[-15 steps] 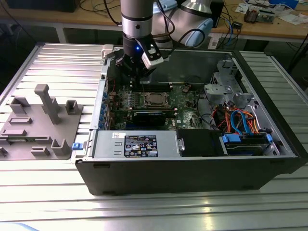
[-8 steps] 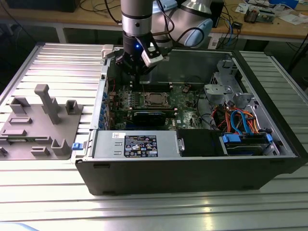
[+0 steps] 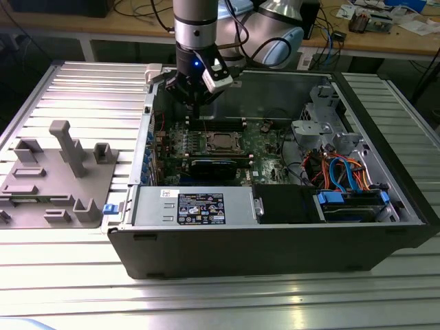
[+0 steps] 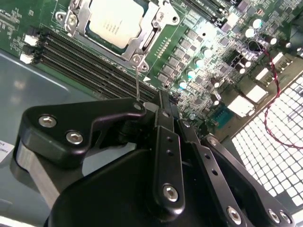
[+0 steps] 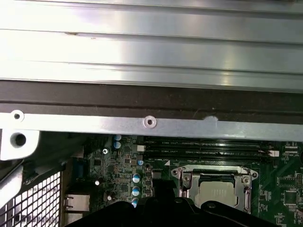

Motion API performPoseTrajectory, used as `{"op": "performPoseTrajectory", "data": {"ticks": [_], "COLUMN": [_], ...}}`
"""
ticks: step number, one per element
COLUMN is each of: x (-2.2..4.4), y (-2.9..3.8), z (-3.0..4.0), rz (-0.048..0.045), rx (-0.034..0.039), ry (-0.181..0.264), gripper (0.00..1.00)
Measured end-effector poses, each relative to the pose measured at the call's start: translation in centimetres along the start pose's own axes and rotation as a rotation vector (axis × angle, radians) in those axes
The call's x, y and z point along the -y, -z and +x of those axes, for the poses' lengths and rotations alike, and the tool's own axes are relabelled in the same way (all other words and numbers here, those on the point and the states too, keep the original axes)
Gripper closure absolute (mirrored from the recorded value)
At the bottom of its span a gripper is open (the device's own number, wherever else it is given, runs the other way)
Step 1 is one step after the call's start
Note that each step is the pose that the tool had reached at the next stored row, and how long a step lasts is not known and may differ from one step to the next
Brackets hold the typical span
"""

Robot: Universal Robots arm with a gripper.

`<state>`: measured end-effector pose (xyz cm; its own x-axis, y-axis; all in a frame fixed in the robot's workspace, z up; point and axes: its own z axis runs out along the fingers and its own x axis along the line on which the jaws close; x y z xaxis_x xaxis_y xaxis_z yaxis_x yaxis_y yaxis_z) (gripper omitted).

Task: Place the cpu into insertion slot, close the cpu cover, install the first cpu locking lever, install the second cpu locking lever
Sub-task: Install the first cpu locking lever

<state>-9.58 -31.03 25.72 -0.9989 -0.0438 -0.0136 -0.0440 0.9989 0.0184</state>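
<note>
now, gripper [image 3: 196,108]: hangs inside the open computer case [image 3: 275,240], over the green board [image 3: 265,148] just behind the socket
fingers [image 4: 166,137]: drawn together at the tips in the second wrist view
cpu [image 4: 113,21]: seated flat in the insertion slot [image 3: 208,142]
cpu cover [image 4: 147,40]: lying down around the chip
locking lever [image 4: 138,80]: thin wire rising from the socket corner to the gripper's linkage; clamped or not, cannot tell

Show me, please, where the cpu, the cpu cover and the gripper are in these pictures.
cpu [image 4: 115,21]: second wrist view, middle of its silvery top.
cpu cover [image 4: 146,40]: second wrist view, a side bar of the metal frame.
gripper [image 3: 196,108]: exterior view, its lower tip.
</note>
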Motion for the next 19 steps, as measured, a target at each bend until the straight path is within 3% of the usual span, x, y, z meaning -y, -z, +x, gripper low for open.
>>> {"op": "performPoseTrajectory", "data": {"ticks": [14,15,16,17,19], "x": [0.03,0.04,0.06,0.08,0.08], "y": [-0.02,-0.02,-0.03,-0.04,-0.04], "z": [-1.44,-1.61,-2.40,-2.68,-2.83], "rz": [0.0000,0.0000,0.0000,0.0000,0.0000], "rx": [0.0000,0.0000,0.0000,0.0000,0.0000], "ry": [0.000,0.000,0.000,0.000,0.000], "gripper": [0.89,0.89,0.89,0.89,0.89]}}
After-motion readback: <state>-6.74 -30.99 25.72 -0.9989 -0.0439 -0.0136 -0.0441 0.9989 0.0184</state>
